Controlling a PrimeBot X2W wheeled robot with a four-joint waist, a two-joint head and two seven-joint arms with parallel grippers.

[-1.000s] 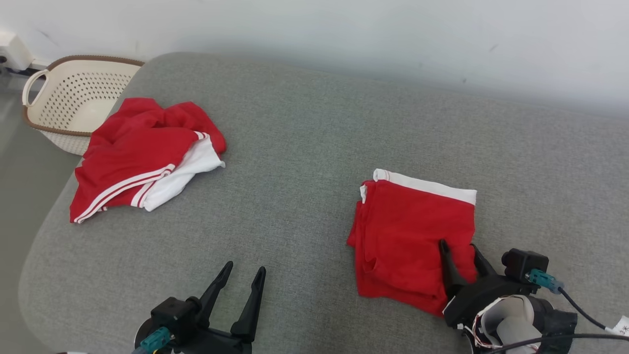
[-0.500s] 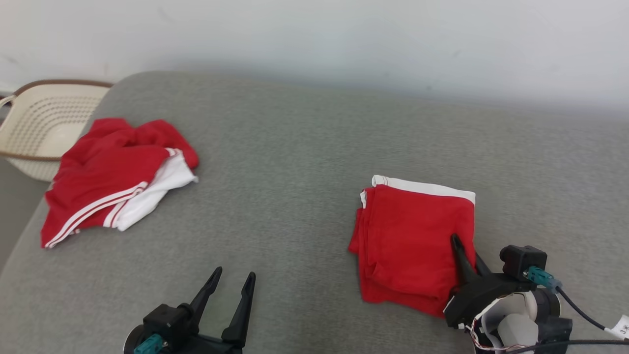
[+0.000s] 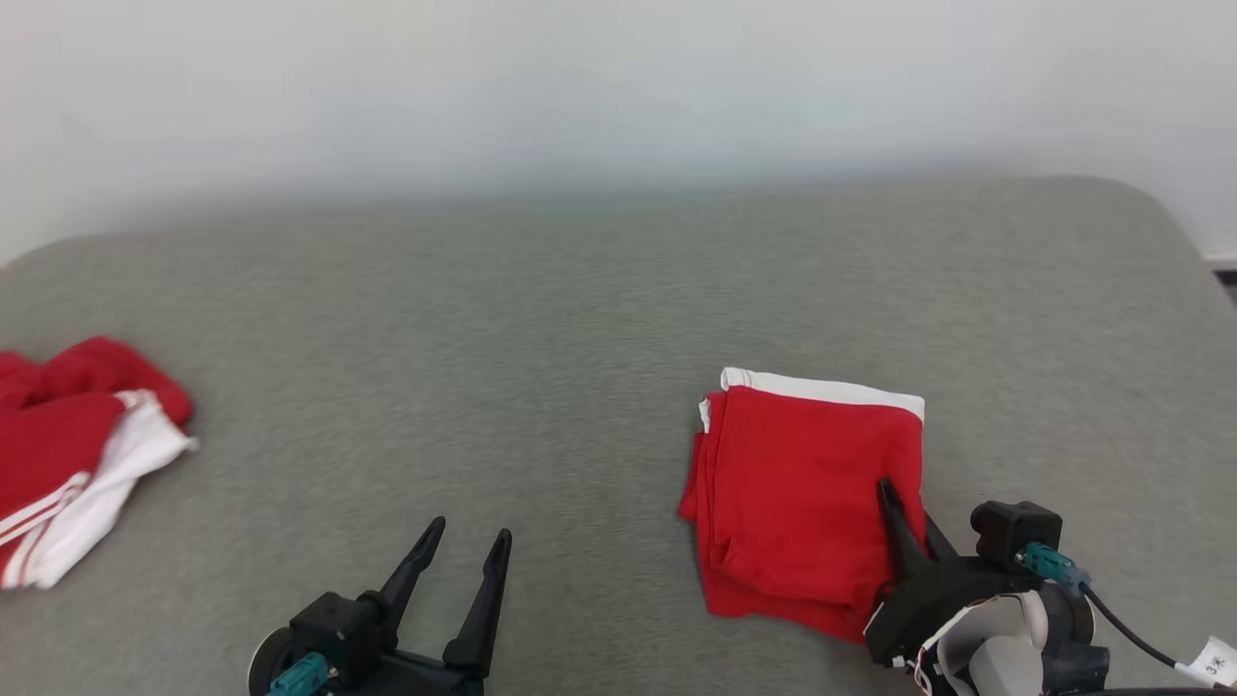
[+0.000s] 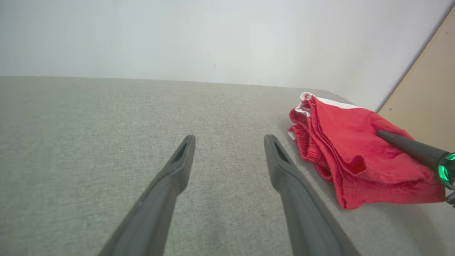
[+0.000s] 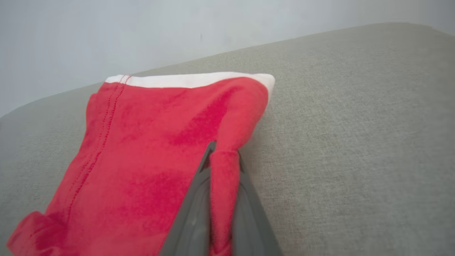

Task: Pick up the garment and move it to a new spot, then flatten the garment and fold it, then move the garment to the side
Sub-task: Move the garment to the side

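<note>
Red fabric with a white band along its far edge, the folded garment (image 3: 802, 493) lies on the right half of the grey woven table top (image 3: 541, 319). We see our right claw (image 3: 904, 512) clamped on a raised pinch of cloth at its near right corner. Our left claw (image 3: 472, 528) hovers low over the table, fingers spread and holding nothing, well apart from the folded garment. A crumpled red-and-white garment (image 3: 68, 445) lies at the left edge.
</note>
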